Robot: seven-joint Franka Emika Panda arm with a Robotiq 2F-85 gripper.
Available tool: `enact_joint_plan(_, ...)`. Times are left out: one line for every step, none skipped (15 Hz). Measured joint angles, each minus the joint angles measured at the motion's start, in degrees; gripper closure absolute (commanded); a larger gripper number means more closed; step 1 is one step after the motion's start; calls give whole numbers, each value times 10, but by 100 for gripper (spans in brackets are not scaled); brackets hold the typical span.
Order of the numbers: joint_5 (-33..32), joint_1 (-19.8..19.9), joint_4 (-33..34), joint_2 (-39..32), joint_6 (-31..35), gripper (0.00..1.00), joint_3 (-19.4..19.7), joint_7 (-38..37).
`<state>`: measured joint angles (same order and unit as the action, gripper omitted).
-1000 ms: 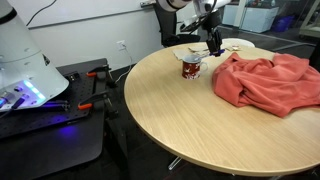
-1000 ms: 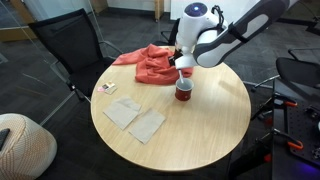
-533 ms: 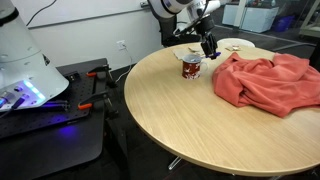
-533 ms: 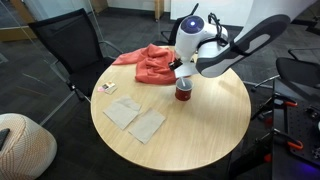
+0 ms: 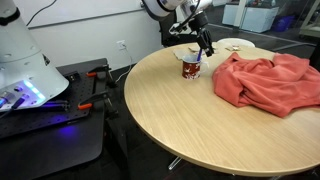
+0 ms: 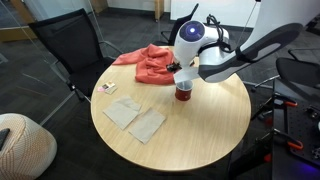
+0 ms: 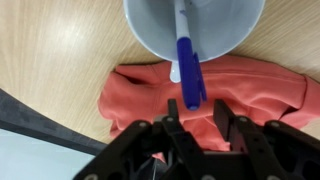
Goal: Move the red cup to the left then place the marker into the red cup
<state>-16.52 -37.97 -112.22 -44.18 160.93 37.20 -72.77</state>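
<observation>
Wrist view, starting at the tool (image 7: 200,120): spread, its two dark fingers (image 7: 176,122) apart, pinching nothing. Just ahead of the fingertips, the blue end of a marker (image 7: 188,60), touching neither finger. Stands tilted inside the cup (image 7: 148,30), with the lower part down in the pale interior and the upper part leaning out over the near rim toward the tool. Directly under the tool and up against the cup's near side, a crumpled red-orange cloth (image 7: 265,90). To the side of the cup, bare wood of the desk (image 7: 60,50).

Same tool in an exterior view (image 5: 207,46): raised off the desk (image 5: 190,125), hanging a little above the cup (image 5: 191,67) and off to its side, not touching it. Red cup upright on the round top, near the middle. Cloth (image 5: 265,80) heaped just beside the cup and below the tool.

From the opposite side, in an exterior view, tool mostly hidden behind the white wrist, with the cup (image 6: 184,93) right beneath it. Cloth (image 6: 150,66) near the tool, beside the cup. Well away from the tool on the desk (image 6: 205,135), two pale paper sheets (image 6: 135,118) lying flat. Farther out still, past the desk's edge, a black chair (image 6: 70,45).
</observation>
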Motion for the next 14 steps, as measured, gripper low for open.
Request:
enact_joint_plan(0, -5, 0, 1, 1, 18, 5, 0)
enact_joint_plan(0, -11, 0, 1, 2, 9, 10, 0)
enact_joint_plan(0, -17, -2, 3, 4, 2, 16, 0)
enact_joint_plan(0, -23, -4, 7, 7, 0, 22, 0)
enact_joint_plan(0, -31, -9, 12, 9, 0, 29, 0)
enact_joint_plan(0, -38, -15, 19, 12, 0, 35, 0)
enact_joint_plan(0, -45, -23, 28, 13, 0, 41, 0)
enact_joint_plan(-1, -53, -32, 38, 15, 0, 47, 0)
enact_joint_plan(-1, -60, -41, 50, 16, 0, 53, 0)
enact_joint_plan(-2, -67, -51, 62, 17, 0, 58, 0)
enact_joint_plan(-3, -73, -60, 75, 18, 0, 63, 0)
enact_joint_plan(-6, -78, -70, 88, 18, 0, 68, 0)
enact_joint_plan(-10, -83, -79, 101, 19, 0, 72, 0)
enact_joint_plan(-14, -87, -88, 113, 19, 0, 76, 0)
